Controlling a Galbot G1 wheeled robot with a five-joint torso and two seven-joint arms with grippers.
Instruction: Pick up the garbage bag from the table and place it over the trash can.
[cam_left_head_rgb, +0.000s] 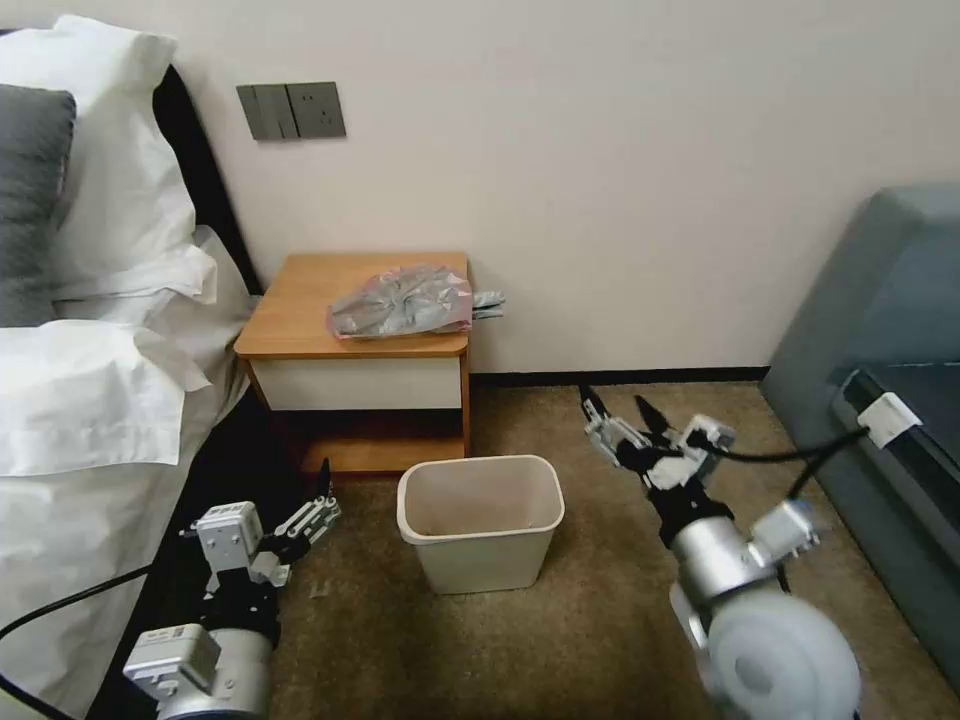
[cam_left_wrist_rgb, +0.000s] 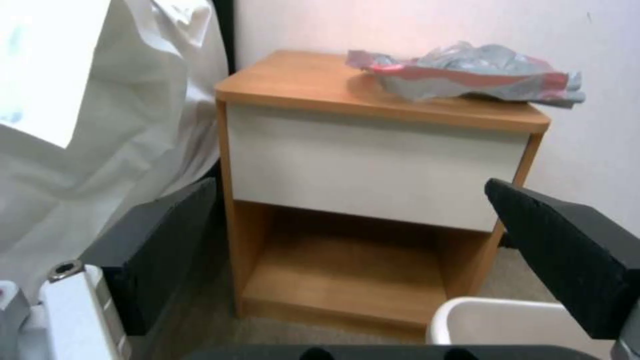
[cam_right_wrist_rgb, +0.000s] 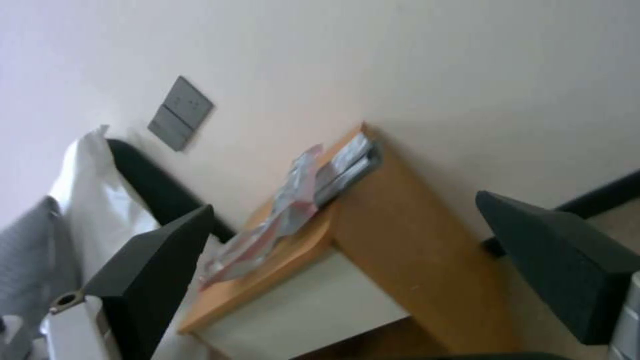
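The garbage bag (cam_left_head_rgb: 405, 300), crumpled grey plastic with a pinkish-red edge, lies on the right half of the table (cam_left_head_rgb: 295, 320) and sticks out past its right side. In front of the table, the cream trash can (cam_left_head_rgb: 480, 465) stands on the carpet. My left gripper (cam_left_head_rgb: 326, 497) hangs low to the can's left, open and holding nothing. The left wrist view shows its fingers (cam_left_wrist_rgb: 160, 250) wide apart, with the table (cam_left_wrist_rgb: 307, 80), the bag (cam_left_wrist_rgb: 467, 75) and the can's rim (cam_left_wrist_rgb: 493, 315) beyond. My right gripper (cam_left_head_rgb: 617, 403) is open too, right of the can and below the bag (cam_right_wrist_rgb: 280, 225).
A bed with white pillows (cam_left_head_rgb: 90, 300) presses against the table's left side. A grey sofa (cam_left_head_rgb: 880, 350) stands at the right, with a black cable running to my right arm. Wall switches (cam_left_head_rgb: 290, 110) sit above the table. Brown carpet (cam_left_head_rgb: 600, 600) surrounds the can.
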